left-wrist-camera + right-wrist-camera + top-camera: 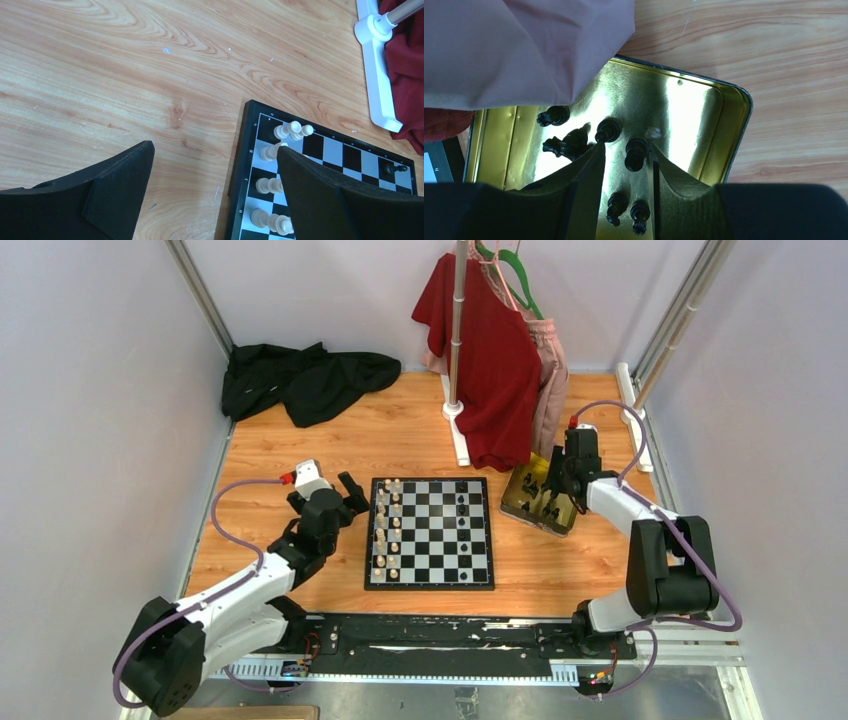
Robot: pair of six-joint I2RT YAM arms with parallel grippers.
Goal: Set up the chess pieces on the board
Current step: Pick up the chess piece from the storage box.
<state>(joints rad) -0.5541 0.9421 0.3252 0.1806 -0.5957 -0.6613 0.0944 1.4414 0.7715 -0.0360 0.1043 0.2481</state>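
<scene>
From where I stand, the right hand is down inside the gold tray. Its two fingers are parted with one black piece between them, and as far as I can see it has not closed on it. Other black pieces lie close by, one right at the tip of a finger, and a pink cloth hangs over one end of the tray. The left hand hangs wide open and empty over the worktop, just beside the left edge of the board. There the white pieces stand in two files, and a full file of black ones stands on the opposite side.

The step, I'd judge, is fetching a black piece. To do it well, the fingers should centre on that one piece and close gently on its body (it seems to stand upright, so it could tip or squirt away on the shiny metal). The neighbouring piece needs to stay clear of the finger. Then lift straight up past the rim and the cloth, and stand the piece upright on a free square among the black ones without knocking them.
</scene>
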